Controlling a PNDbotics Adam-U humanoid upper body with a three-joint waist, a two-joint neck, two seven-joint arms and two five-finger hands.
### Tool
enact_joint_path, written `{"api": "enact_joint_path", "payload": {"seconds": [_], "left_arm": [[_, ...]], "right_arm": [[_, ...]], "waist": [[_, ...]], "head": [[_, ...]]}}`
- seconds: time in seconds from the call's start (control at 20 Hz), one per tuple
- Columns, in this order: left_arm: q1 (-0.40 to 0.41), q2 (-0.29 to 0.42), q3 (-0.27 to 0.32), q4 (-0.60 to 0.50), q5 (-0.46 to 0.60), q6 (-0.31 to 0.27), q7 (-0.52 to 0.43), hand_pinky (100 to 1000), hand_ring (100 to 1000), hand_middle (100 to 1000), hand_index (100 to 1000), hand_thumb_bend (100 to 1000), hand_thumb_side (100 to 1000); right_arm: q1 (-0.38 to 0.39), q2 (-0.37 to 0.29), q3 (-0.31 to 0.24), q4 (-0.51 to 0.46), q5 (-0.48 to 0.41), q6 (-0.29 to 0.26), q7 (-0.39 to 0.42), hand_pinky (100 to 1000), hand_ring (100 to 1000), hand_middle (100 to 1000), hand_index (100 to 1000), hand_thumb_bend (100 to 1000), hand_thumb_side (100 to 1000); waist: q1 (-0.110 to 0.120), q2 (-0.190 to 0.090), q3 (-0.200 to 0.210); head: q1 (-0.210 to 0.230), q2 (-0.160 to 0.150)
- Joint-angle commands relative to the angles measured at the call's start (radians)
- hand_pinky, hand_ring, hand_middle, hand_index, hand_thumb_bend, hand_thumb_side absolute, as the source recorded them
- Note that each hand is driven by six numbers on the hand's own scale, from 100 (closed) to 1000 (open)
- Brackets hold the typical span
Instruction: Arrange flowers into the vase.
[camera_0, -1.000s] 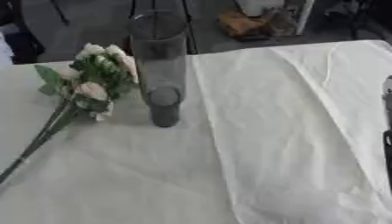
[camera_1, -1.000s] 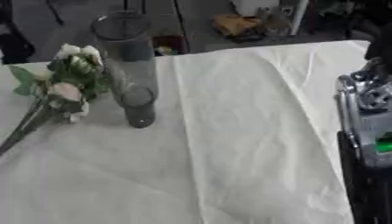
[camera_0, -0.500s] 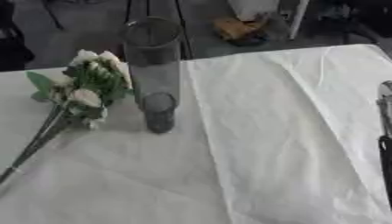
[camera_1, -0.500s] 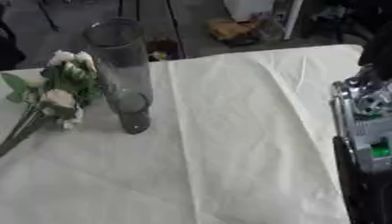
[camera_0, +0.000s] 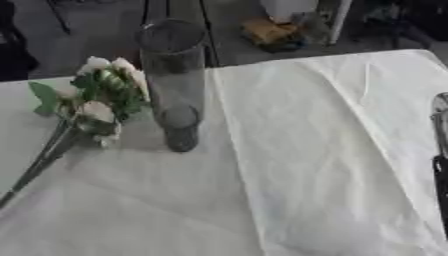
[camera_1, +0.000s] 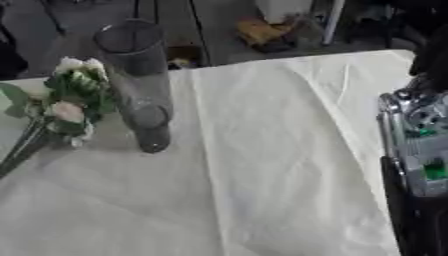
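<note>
flowers (camera_0: 92, 97) lie on the white cloth (camera_0: 297, 150) just beside the vase (camera_0: 173, 82); fingers unseen, cannot tell.

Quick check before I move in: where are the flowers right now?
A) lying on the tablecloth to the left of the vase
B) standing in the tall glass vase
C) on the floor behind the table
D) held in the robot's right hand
A: the flowers lie on the white tablecloth, stems trailing toward the lower left, beside the tall vase, which holds no stems.
</note>
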Motion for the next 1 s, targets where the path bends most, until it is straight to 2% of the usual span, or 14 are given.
{"api": "enact_joint_path", "payload": {"seconds": [0.05, 0.2, 0.35, 0.55, 0.8, 1.0], "left_arm": [[-0.030, 0.047, 0.002, 0.036, -0.036, -0.002, -0.051, 882, 911, 941, 1000, 622, 711], [-0.059, 0.037, -0.009, 0.077, -0.056, -0.003, -0.099, 833, 863, 904, 1000, 601, 715], [-0.096, 0.013, -0.022, 0.122, -0.052, 0.003, -0.148, 748, 790, 911, 1000, 589, 726], [-0.154, -0.022, -0.035, 0.154, -0.021, 0.013, -0.207, 691, 812, 918, 1000, 587, 727], [-0.238, -0.066, -0.083, 0.202, -0.019, 0.034, -0.205, 745, 854, 934, 1000, 589, 733], [-0.306, -0.099, -0.131, 0.250, -0.044, 0.013, -0.189, 770, 879, 960, 1000, 512, 750]], "right_arm": [[-0.015, -0.008, -0.002, -0.013, -0.001, -0.012, -0.009, 705, 804, 780, 844, 100, 840], [-0.014, -0.006, -0.002, -0.013, -0.002, -0.009, -0.010, 706, 804, 779, 843, 100, 836], [-0.014, -0.004, -0.001, -0.013, -0.002, -0.007, -0.009, 706, 804, 778, 843, 100, 833], [-0.014, -0.001, 0.000, -0.013, -0.004, -0.005, -0.009, 707, 804, 777, 843, 100, 827], [-0.017, 0.004, 0.003, -0.013, -0.009, -0.002, -0.005, 708, 805, 777, 843, 100, 825], [-0.019, 0.007, 0.005, -0.013, -0.012, -0.003, -0.003, 708, 805, 776, 843, 100, 824]], "waist": [[0.002, -0.014, -0.002], [0.004, -0.013, -0.004], [0.006, -0.012, -0.009], [0.007, -0.011, -0.011], [0.007, -0.009, -0.017], [0.008, -0.007, -0.026]], "head": [[0.005, -0.001], [0.006, -0.001], [0.007, -0.002], [0.005, -0.002], [0.004, -0.008], [0.006, -0.016]]}}
